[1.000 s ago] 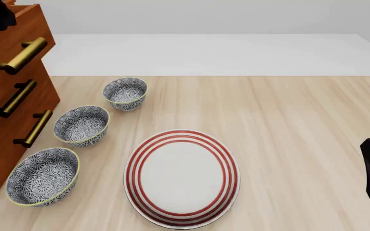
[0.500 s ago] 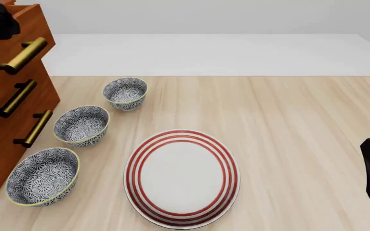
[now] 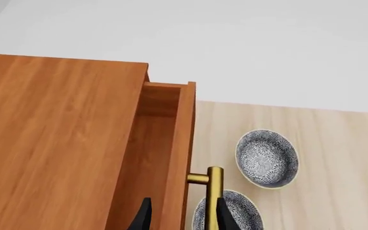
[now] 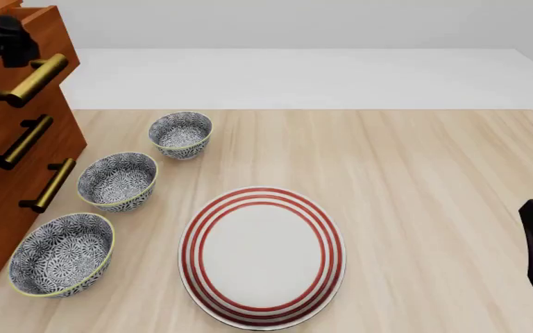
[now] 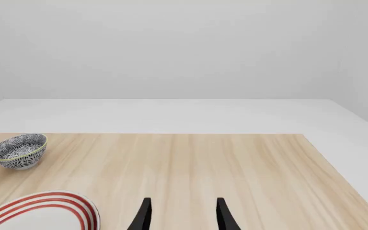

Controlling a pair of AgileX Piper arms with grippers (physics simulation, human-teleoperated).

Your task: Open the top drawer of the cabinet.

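Jaws of left gripper (image 3: 178,218) spread astride top drawer (image 3: 171,143) front by brass handle (image 3: 213,191), drawer pulled partway out of cabinet (image 4: 7,152) at table's left, right gripper (image 5: 180,215) parted over bare wood, holding nothing.

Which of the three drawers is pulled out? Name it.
The top drawer, under the left gripper: its front stands out from the cabinet, showing its wooden interior. The lower two sit flush.
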